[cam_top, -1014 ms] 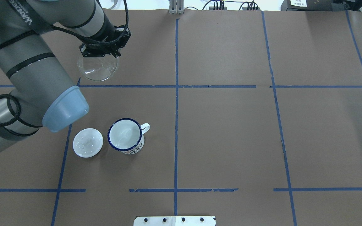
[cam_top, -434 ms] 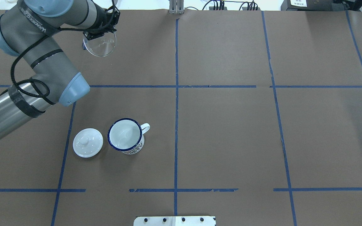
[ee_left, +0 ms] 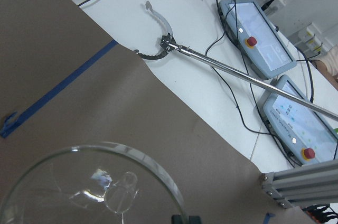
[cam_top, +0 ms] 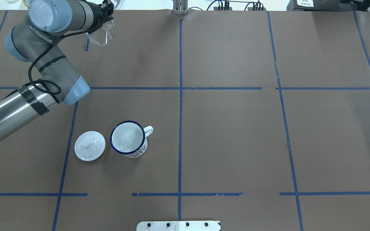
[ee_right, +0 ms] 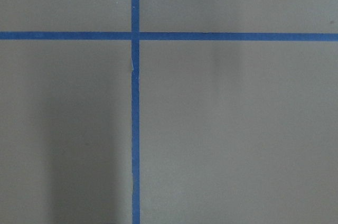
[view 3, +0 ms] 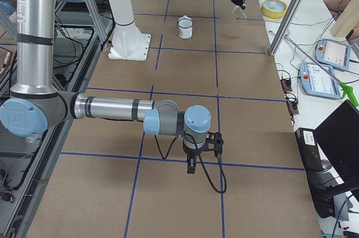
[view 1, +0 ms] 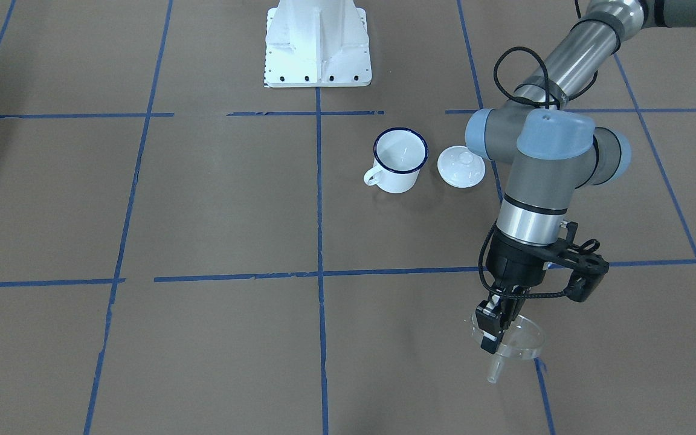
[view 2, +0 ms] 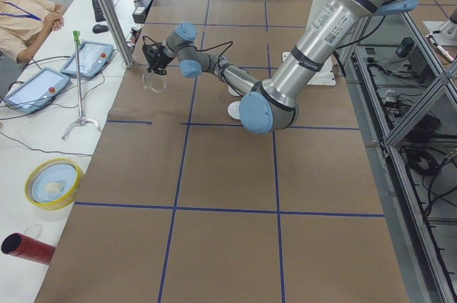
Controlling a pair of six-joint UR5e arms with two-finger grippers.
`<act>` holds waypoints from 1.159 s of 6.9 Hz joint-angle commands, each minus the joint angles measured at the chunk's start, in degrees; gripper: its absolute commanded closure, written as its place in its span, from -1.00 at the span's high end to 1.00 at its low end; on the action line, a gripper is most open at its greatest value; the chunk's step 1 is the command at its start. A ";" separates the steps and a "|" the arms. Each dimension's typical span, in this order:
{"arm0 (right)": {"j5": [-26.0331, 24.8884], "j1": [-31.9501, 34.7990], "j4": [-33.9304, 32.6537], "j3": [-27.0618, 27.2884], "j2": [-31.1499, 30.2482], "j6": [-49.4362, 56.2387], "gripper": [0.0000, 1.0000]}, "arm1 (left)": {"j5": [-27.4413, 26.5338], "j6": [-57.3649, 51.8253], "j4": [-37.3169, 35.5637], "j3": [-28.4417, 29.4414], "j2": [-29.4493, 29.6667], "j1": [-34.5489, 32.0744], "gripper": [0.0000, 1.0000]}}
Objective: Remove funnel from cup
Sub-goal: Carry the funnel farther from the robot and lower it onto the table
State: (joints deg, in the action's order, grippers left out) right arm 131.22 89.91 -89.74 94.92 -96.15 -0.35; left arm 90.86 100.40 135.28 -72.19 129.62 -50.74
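The left arm (view 1: 538, 181) has silver tubes, grey joints, pale blue caps, looped black cable; left gripper (view 1: 492, 331) black.

White knobbed lid (cam_top: 89, 146) on blue-taped table (cam_top: 236, 144)

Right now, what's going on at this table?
The left gripper is holding the clear funnel by its rim, tilted, near the far edge of the table on the robot's left. The funnel is already out of the enamel mug. The mug stands upright and empty, with a white domed lid beside it, not touching. The right gripper hangs over bare taped paper away from all this. It is open.
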 commanded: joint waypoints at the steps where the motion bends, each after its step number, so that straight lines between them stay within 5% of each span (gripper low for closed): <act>1: 0.00 0.00 0.00 0.00 0.00 0.00 1.00 | -1.12 0.06 5.17 5.55 0.72 1.34 -1.00; 6: 0.00 0.00 0.00 0.00 0.00 0.00 1.00 | -2.53 -0.20 8.95 10.14 1.69 4.60 -1.00; 7: 0.00 0.00 0.00 0.00 0.00 0.00 1.00 | -2.53 -0.20 8.95 10.14 1.69 4.69 -0.30; 8: 0.00 0.00 0.00 0.00 0.00 0.00 1.00 | -2.53 -0.20 8.86 9.96 1.87 4.69 0.99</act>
State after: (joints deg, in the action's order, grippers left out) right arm 131.22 89.91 -89.74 94.92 -96.15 -0.35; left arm 88.33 100.20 144.13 -62.16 131.36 -46.13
